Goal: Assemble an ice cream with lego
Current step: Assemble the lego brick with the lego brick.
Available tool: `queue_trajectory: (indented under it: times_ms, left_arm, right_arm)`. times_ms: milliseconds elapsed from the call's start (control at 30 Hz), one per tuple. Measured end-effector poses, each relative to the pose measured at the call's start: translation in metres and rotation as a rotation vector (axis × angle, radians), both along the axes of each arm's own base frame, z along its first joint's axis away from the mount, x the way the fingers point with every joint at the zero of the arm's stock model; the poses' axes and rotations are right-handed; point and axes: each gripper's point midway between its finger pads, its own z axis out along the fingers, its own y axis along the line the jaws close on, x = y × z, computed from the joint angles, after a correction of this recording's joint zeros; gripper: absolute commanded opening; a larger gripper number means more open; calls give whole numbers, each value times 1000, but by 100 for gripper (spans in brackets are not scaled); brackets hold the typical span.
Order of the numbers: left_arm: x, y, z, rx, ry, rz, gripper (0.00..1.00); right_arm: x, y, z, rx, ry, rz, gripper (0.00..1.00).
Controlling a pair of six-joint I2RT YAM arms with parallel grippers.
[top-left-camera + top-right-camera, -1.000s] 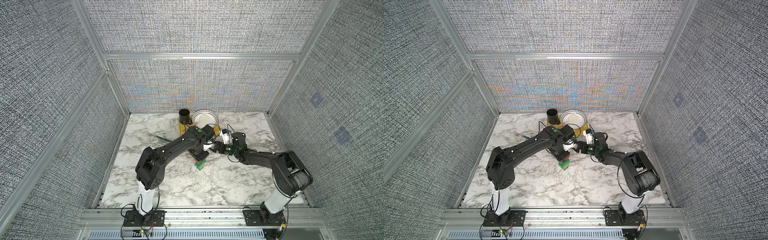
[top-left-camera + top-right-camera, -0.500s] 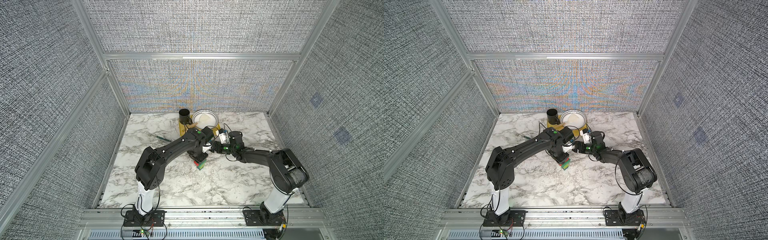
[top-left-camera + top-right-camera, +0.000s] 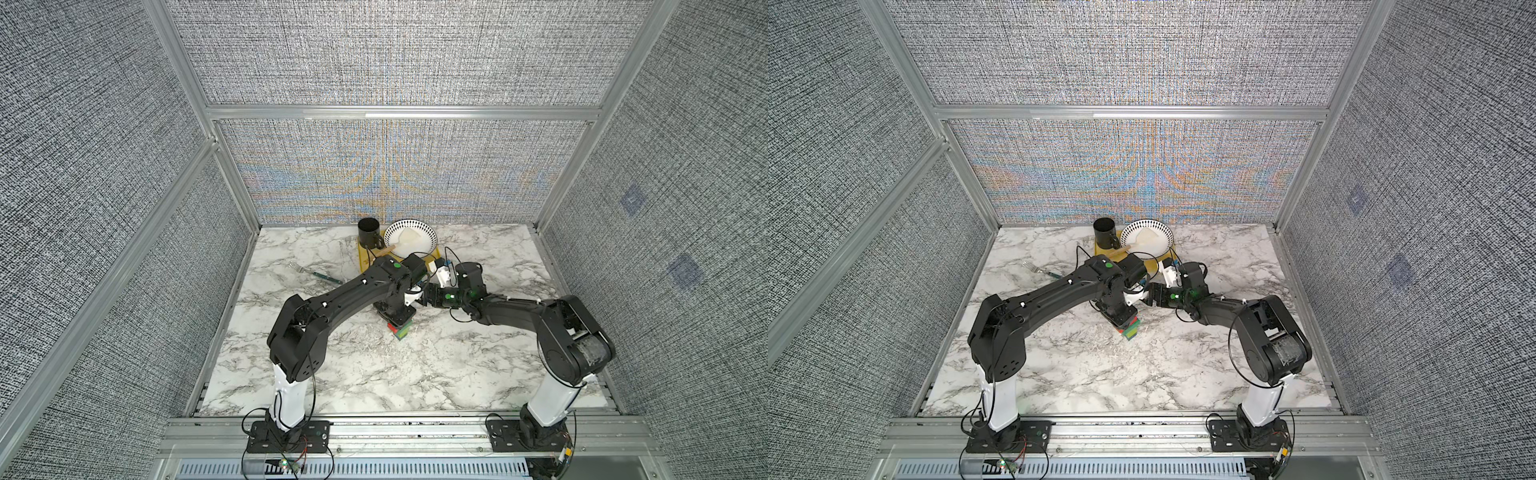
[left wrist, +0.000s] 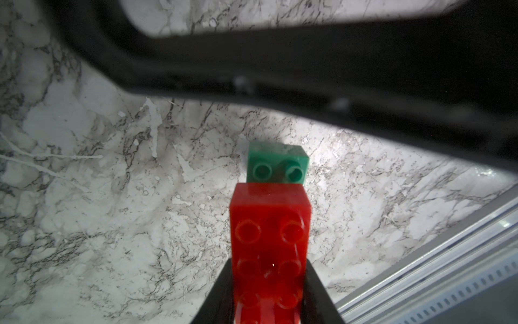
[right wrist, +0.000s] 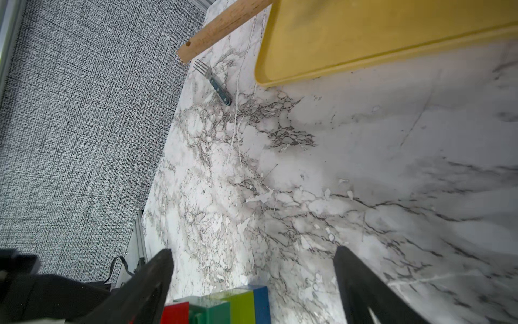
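Lego stack: left hand pinches glossy studded red brick, right hand spread wide, holding nothing

White marble-patterned tabletop; far centre, flat yellow plastic tray bearing black cylindrical mug and, to its right, white dot-rimmed bowl holding wooden-handled white spatula. Blue-handled metal fork lies left of tray.

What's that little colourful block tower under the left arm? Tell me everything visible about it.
The ice cream is a small stack of glossy plastic studded bricks: a blue brick at the foot, then a lime-green brick, a dark green brick, and a longer red brick on top. The left gripper clamps the red brick's sides. No orange top yet.
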Motion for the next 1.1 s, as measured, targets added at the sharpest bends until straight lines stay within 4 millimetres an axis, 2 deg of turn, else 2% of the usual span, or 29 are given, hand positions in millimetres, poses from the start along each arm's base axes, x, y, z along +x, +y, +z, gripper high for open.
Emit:
queue_trajectory:
  times_ms: [133,400,1100]
  left_arm:
    - [1,-3,4,-21,-13,-8,2]
    - [2,-10,-5,-19,-8,-14,2]
    - [5,-8,-15,8,-25,-27,2]
  right_arm:
    - [2,-2,5,5,-18,-9,90]
    - [3,-10,-5,-9,22,-35,89]
    - [2,-11,-11,-8,52,-41,87]
